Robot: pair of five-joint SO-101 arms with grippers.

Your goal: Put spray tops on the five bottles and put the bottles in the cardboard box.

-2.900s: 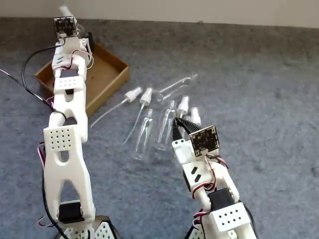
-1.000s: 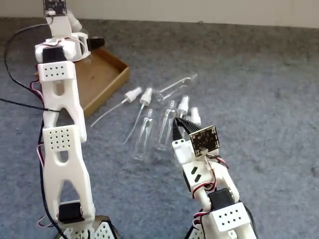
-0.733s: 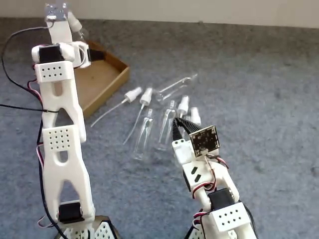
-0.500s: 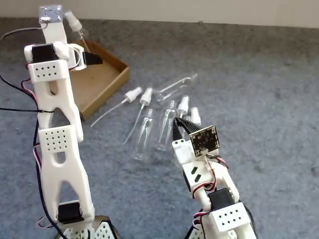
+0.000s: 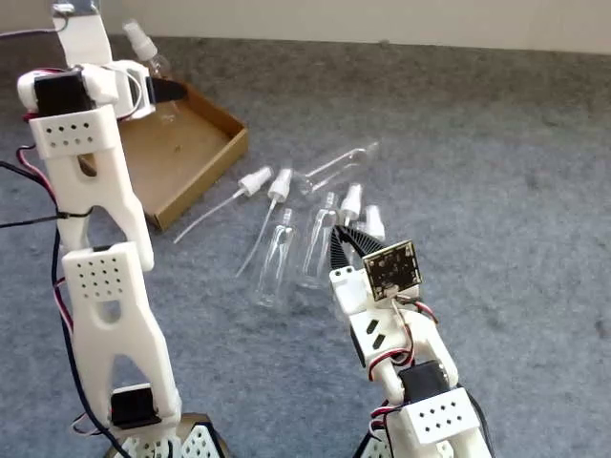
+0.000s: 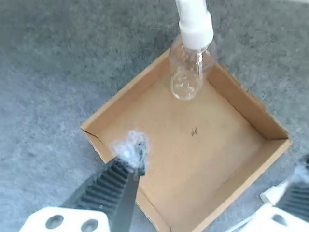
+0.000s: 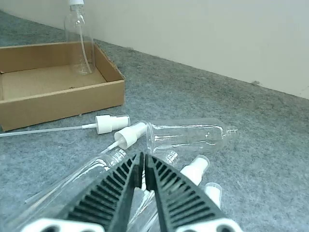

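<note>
A clear bottle with a white spray top stands upright in the far corner of the cardboard box; the same bottle is seen from above and from the right wrist. My left gripper hangs open above the box, holding nothing. Three uncapped bottles lie on the carpet. Two loose spray tops with long tubes lie between them and the box. My right gripper is shut, low over the lying bottles, beside two more white tops.
Grey carpet covers the whole work area, with open room to the right. A pale wall runs along the far edge behind the box. The left arm's cables hang at the left.
My left arm has let go of the capped bottle, risen and drawn back toward the left, leaving it standing in the box. The right arm has kept still.
</note>
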